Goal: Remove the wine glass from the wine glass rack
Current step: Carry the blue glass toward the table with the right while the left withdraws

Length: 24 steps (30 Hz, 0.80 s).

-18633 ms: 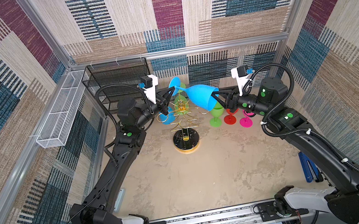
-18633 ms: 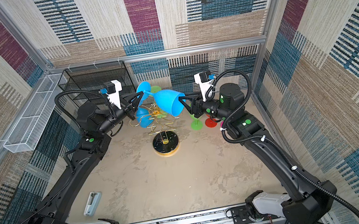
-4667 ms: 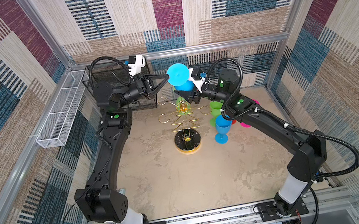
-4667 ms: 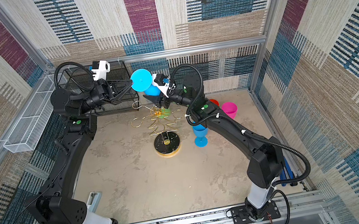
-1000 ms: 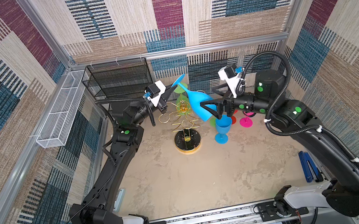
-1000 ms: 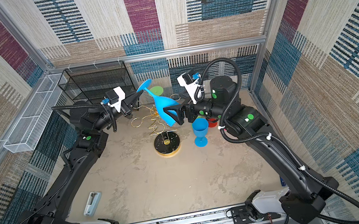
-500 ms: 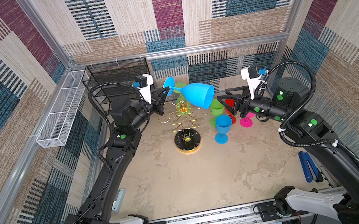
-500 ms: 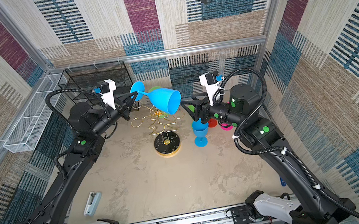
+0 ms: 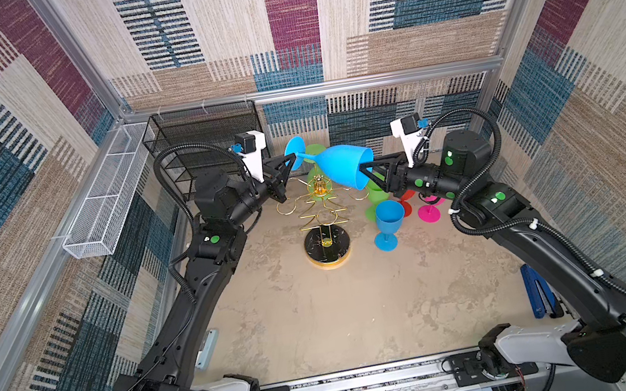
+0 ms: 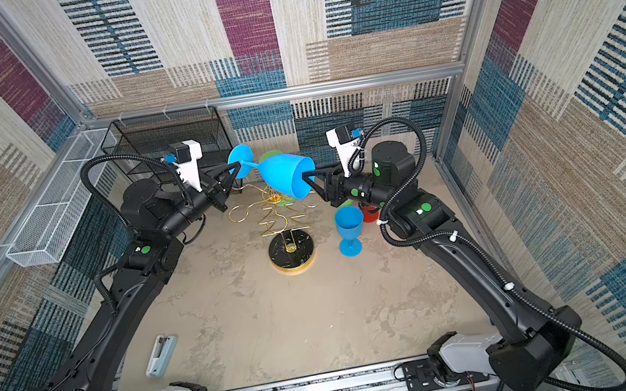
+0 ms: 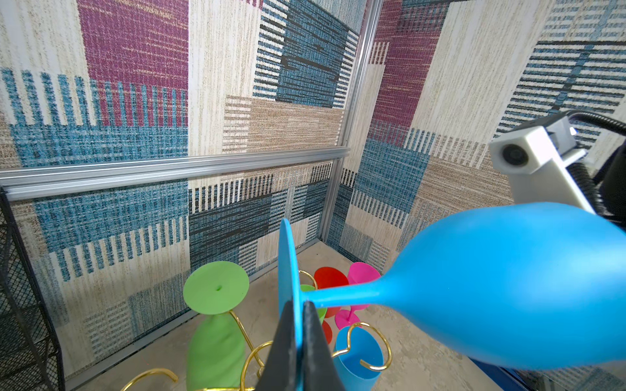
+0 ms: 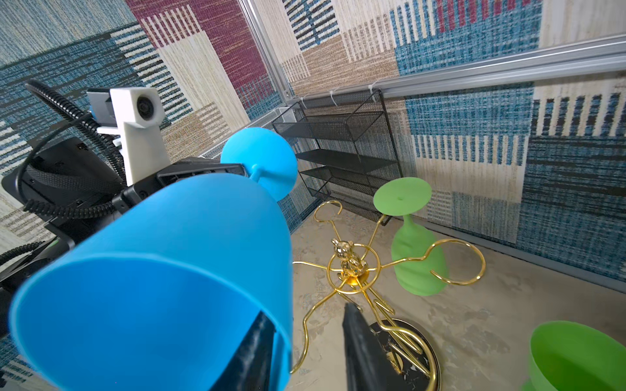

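Observation:
A blue wine glass (image 9: 345, 168) (image 10: 288, 179) lies on its side in the air above the gold wine glass rack (image 9: 322, 212) (image 10: 285, 217). My left gripper (image 9: 291, 160) (image 11: 298, 325) is shut on the edge of its round foot. At the bowl's rim my right gripper (image 9: 364, 170) (image 12: 306, 313) is open. One finger is inside the bowl and the other is outside, with a gap to the wall. A green wine glass (image 12: 418, 267) (image 11: 213, 352) hangs upside down from a ring arm of the rack.
A second blue glass (image 9: 388, 219) stands right of the rack's black base (image 9: 327, 245), with green (image 9: 376, 193), red (image 9: 408, 199) and pink (image 9: 429, 210) glasses behind it. A black mesh shelf (image 9: 206, 137) and a white wire basket (image 9: 107, 206) line the back left.
My right gripper has moved left to the blue glass's bowl and its jaws have narrowed around the rim. The left gripper has kept its hold on the foot.

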Tool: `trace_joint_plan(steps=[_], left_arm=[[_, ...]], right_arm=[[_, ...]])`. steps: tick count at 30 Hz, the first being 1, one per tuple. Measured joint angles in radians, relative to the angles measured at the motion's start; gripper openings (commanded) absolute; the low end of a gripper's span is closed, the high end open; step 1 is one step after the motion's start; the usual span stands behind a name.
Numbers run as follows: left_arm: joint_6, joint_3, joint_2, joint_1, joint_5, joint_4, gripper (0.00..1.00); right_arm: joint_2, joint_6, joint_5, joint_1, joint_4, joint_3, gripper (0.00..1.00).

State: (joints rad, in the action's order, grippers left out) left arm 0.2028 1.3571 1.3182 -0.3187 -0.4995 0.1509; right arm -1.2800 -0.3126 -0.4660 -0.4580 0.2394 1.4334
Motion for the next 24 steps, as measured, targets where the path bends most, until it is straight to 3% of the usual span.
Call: trace_joint_plan(steps=[4,8,15,24], left_arm=[[0.0,-0.007,0.0,0.001,0.004,0.0,0.0],[-0.001,-0.018,-0.001,0.002,0.014,0.001,0.0],[0.0,-0.021,-0.006,0.004,0.022,0.0,0.39],[0.003,-0.07,-0.083,0.078,0.06,-0.013,0.55]], right_arm=[[-0.027,-0.014,-0.027,-0.001,-0.016,0.015,0.03],[-0.038,-0.02,-0.038,0.0,-0.016,0.019,0.0],[-0.029,-0.037,-0.024,-0.001,-0.01,0.019,0.0],[0.019,-0.025,0.032,0.001,0.023,0.035,0.0]])
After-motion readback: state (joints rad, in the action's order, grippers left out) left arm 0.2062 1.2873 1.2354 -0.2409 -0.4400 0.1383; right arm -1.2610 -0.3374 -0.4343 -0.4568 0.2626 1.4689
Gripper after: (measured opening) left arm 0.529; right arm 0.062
